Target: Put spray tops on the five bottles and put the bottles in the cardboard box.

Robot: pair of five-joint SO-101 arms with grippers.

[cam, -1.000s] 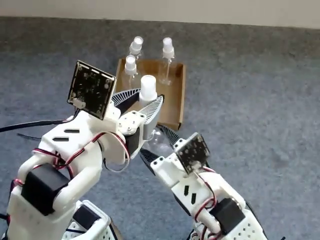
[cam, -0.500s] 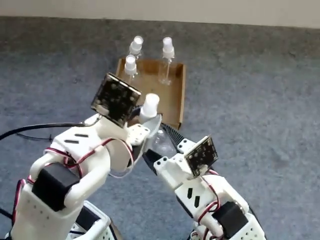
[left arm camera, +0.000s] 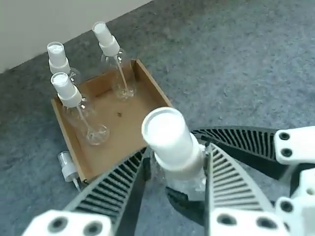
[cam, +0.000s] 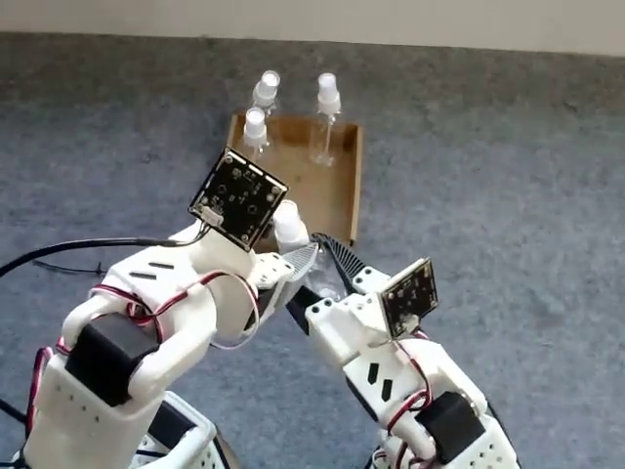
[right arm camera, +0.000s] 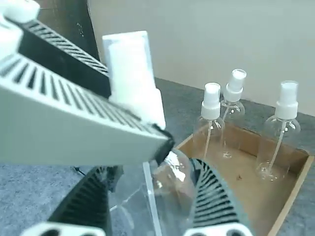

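Note:
My left gripper (cam: 294, 256) is opening around a white spray top (cam: 290, 222), seen from above between its ribbed fingers (left arm camera: 170, 142). The top sits on the neck of a clear bottle (cam: 318, 282), which my right gripper (cam: 322, 277) is shut on from below. In the right wrist view the bottle (right arm camera: 170, 179) stands between that gripper's dark fingers (right arm camera: 211, 196), with the spray top (right arm camera: 133, 73) above it. The cardboard box (cam: 348, 186) lies just beyond both grippers. Three topped bottles (cam: 327, 98) stand at it, at least two inside.
A loose spray top (left arm camera: 66, 166) lies on the grey carpet beside the box's near corner. A black cable (cam: 59, 250) trails off to the left of the left arm. A pale wall (right arm camera: 221, 34) rises behind the box. Open carpet (cam: 488, 176) stretches to the right.
The left arm has swung its wrist down and to the right, lowering the spray top onto the bottle's neck. The right arm has shifted slightly right, still holding the bottle.

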